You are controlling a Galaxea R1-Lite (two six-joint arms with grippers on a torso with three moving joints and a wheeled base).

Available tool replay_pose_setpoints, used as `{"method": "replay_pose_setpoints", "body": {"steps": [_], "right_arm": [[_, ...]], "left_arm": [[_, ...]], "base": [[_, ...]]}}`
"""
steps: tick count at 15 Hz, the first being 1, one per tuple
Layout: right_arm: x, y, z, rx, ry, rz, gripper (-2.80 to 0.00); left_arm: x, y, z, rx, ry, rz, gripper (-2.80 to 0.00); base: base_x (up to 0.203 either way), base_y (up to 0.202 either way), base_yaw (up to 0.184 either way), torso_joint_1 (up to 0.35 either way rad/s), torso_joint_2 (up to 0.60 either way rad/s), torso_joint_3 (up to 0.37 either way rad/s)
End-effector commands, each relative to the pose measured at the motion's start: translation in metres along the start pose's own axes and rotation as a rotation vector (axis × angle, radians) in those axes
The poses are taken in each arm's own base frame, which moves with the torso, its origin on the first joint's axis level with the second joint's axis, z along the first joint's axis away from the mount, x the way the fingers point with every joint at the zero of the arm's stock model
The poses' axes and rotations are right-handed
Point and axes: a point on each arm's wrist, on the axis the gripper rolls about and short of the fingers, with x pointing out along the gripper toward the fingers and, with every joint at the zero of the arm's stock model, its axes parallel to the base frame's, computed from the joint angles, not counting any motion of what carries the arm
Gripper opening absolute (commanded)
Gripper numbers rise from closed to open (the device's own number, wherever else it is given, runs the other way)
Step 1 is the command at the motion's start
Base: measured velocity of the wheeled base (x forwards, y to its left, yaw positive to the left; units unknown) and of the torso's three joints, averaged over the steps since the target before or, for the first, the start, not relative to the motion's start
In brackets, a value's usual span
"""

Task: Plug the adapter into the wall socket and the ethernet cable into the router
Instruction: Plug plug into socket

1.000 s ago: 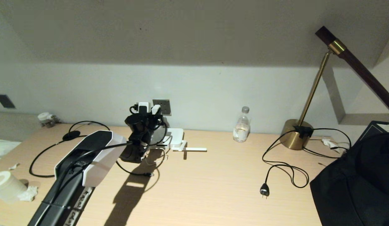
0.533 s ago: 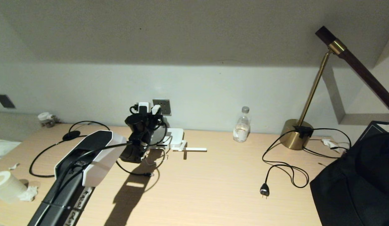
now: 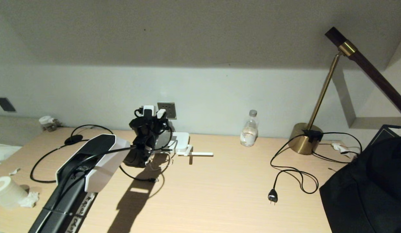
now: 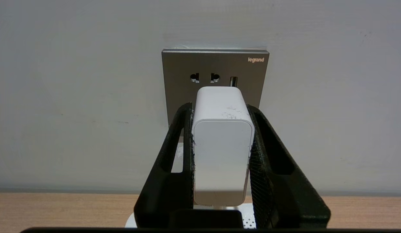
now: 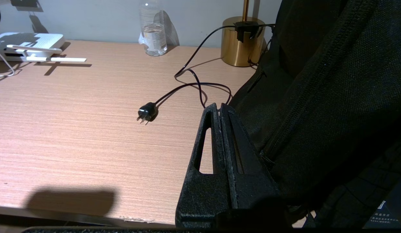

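Nearest us, our right claw (image 5: 220,108) hangs parked at the tabletop (image 3: 220,194) edge beside a black bag (image 5: 333,97), fingers pressed together on nothing. Mid-tabletop, the ethernet cable (image 3: 45,155) lies looped and loose, and the router (image 3: 179,142) sits by the wall, handy for the later step. Farthest out, our left claw (image 4: 221,108) pinches the adapter (image 4: 221,152) by its sides, back end toward us, lined up on the wall socket (image 4: 181,81); whether the pins are seated we cannot tell.
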Motion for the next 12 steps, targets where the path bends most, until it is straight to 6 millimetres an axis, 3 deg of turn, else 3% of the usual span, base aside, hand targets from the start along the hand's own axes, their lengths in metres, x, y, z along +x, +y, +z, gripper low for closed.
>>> {"method": "replay_pose_setpoints", "body": {"steps": [1, 12], "right_arm": [[0.0001, 0.0, 0.0001, 0.0, 0.001, 0.0, -2.8], [0.0001, 0.0, 0.0001, 0.004, 0.001, -0.001, -2.8]], "left_arm": [[0.0014, 0.0001, 0.0037, 0.0, -0.004, -0.001, -2.8], [0.0074, -0.0004, 0.0048, 0.001, 0.007, -0.003, -2.8]], "base": [[0.0, 0.0, 0.0, 0.0, 0.0, 0.0], [0.0, 0.0, 0.0, 0.0, 0.0, 0.0]]}}
